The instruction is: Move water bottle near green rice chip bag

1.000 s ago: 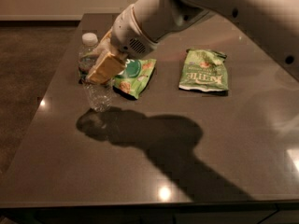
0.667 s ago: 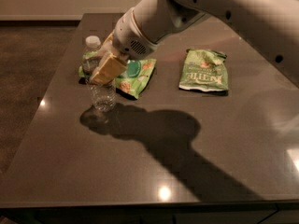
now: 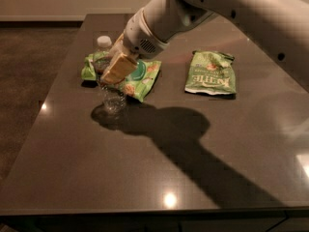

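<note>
Camera view: one water bottle (image 3: 113, 98) is nearly upright at the left side of the table (image 3: 72, 178), long axis vertical, white cap up and tipped slightly left, just in front of the single green rice chip bag (image 3: 143, 79). The gripper (image 3: 119, 67) is opening at the bottle's middle, and the white arm (image 3: 193, 8) slants down from the upper right. One Kettle bag (image 3: 211, 74) lies well apart.

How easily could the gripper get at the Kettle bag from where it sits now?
Probably yes: only the green rice chip bag and bare table lie between gripper and Kettle bag. But the gripper is still opening around the water bottle beside the green rice chip bag, so it must release first.
</note>
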